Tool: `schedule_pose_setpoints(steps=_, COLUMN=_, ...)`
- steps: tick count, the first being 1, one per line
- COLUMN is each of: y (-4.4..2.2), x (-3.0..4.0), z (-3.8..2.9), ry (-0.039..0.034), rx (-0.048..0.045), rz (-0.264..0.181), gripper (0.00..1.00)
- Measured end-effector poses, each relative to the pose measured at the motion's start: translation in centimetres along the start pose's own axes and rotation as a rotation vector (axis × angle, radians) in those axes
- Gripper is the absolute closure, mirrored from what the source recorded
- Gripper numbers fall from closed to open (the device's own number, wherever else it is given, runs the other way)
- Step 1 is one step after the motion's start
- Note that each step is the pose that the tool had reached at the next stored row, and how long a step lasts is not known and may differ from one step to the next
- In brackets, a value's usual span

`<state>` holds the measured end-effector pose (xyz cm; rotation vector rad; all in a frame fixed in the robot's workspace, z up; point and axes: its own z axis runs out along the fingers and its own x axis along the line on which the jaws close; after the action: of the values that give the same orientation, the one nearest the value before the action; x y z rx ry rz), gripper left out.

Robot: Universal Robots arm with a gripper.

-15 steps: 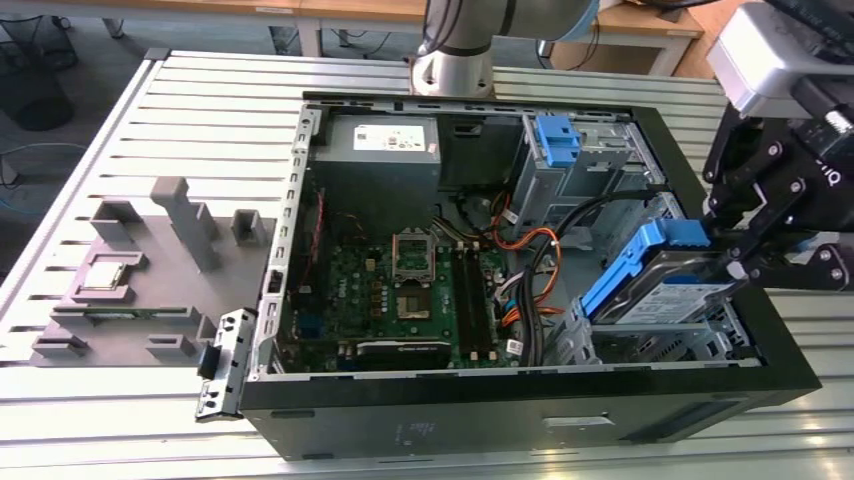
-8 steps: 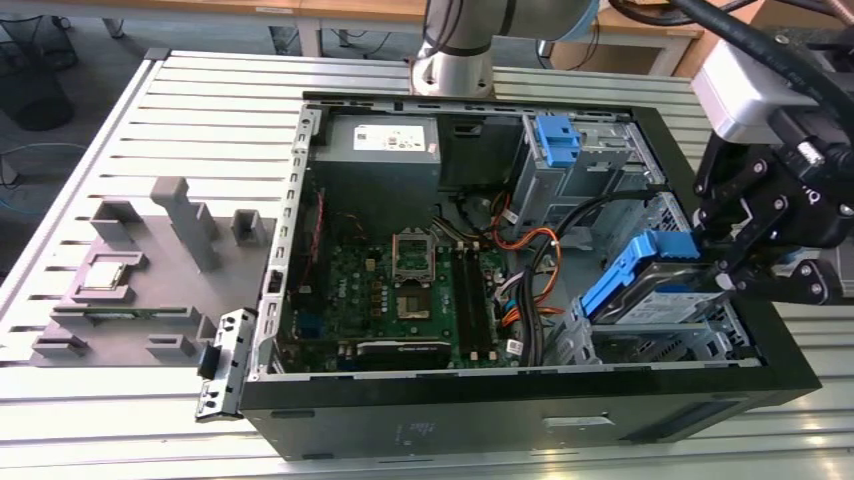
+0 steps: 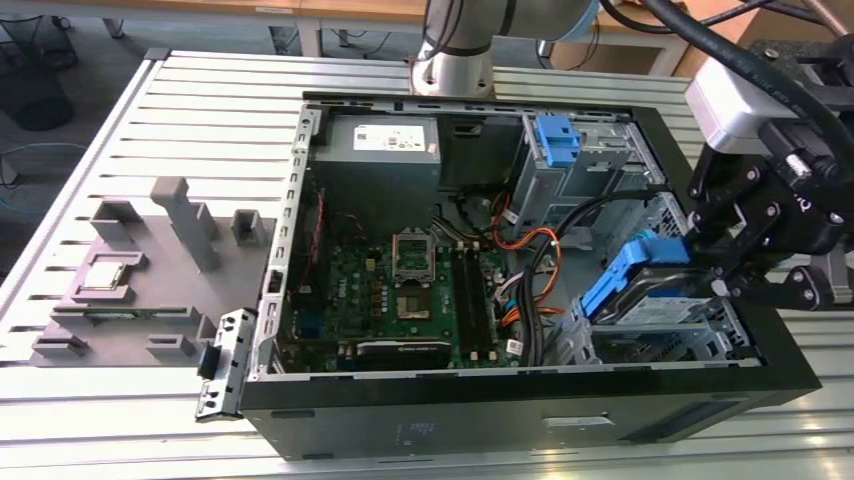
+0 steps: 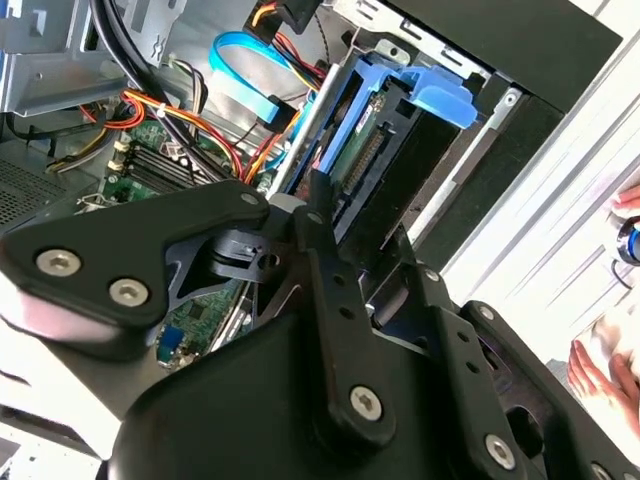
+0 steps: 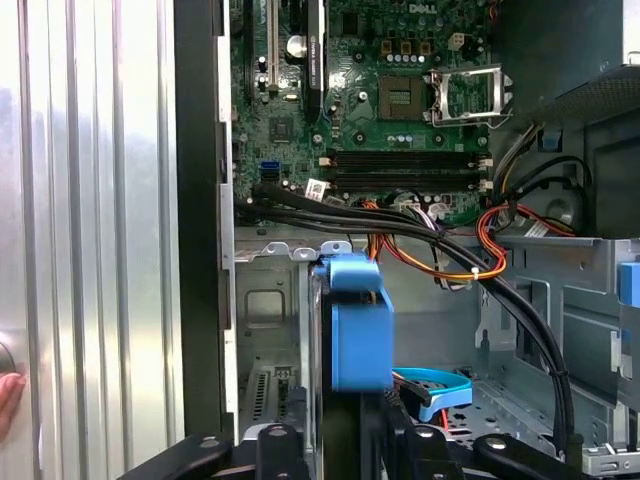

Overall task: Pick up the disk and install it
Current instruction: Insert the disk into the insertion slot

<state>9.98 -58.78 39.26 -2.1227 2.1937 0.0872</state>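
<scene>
Disk [image 3: 651, 292] tilted, lower end in the cage [image 3: 731, 325], right of centre in the exterior view. Gripper [image 3: 710, 272] clenched on its blue-framed top edge. Cage sits in the case [image 3: 534, 398] corner, motherboard [image 3: 400, 290] to frame left.

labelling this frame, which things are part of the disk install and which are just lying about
In the job: disk, held by the claw; drive bay; case.
Lying about: grey fixture, power supply, blue bracket, a hand.
</scene>
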Motion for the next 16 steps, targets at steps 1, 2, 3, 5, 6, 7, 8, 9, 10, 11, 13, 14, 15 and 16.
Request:
schedule_pose_setpoints(steps=1, y=0.00, x=0.00, z=0.00, ry=-0.0001, rx=0.0000, rz=0.000, gripper=0.58)
schedule_pose_setpoints(steps=2, y=0.00, x=0.00, z=0.00, ry=0.0000, rx=0.0000, rz=0.000, gripper=0.58)
schedule_pose_setpoints(steps=3, y=0.00, x=0.00, z=0.01, ry=0.0000, rx=0.0000, rz=0.000, gripper=0.51)
schedule_pose_setpoints(steps=5, y=0.00, x=0.00, z=0.01, ry=-0.0001, rx=0.0000, rz=0.000, gripper=0.51)
schedule_pose_setpoints(steps=6, y=0.00, x=0.00, z=0.01, ry=-0.0001, rx=0.0000, rz=0.000, gripper=0.51)
schedule_pose_setpoints(steps=7, y=0.00, x=0.00, z=0.03, ry=0.0000, rx=0.0000, rz=0.000, gripper=0.51)
schedule_pose_setpoints(steps=8, y=0.01, x=0.01, z=0.13, ry=-0.0004, rx=0.0000, rz=0.000, gripper=0.51)
schedule_pose_setpoints(steps=9, y=0.01, x=0.03, z=0.29, ry=-0.0003, rx=0.0000, rz=0.000, gripper=0.51)
schedule_pose_setpoints(steps=10, y=0.01, x=0.05, z=0.47, ry=-0.0002, rx=0.0001, rz=0.000, gripper=0.51)
schedule_pose_setpoints(steps=11, y=0.02, x=0.06, z=0.63, ry=-0.0001, rx=0.0001, rz=0.000, gripper=0.51)
schedule_pose_setpoints(steps=13, y=0.05, x=0.11, z=1.01, ry=-0.0001, rx=0.0001, rz=0.000, gripper=0.51)
schedule_pose_setpoints(steps=14, y=0.06, x=0.12, z=1.19, ry=-0.0001, rx=0.0001, rz=0.000, gripper=0.51)
schedule_pose_setpoints(steps=15, y=0.08, x=0.14, z=1.37, ry=0.0000, rx=0.0002, rz=0.000, gripper=0.51)
schedule_pose_setpoints(steps=16, y=0.10, x=0.16, z=1.55, ry=0.0000, rx=0.0002, rz=0.000, gripper=0.51)
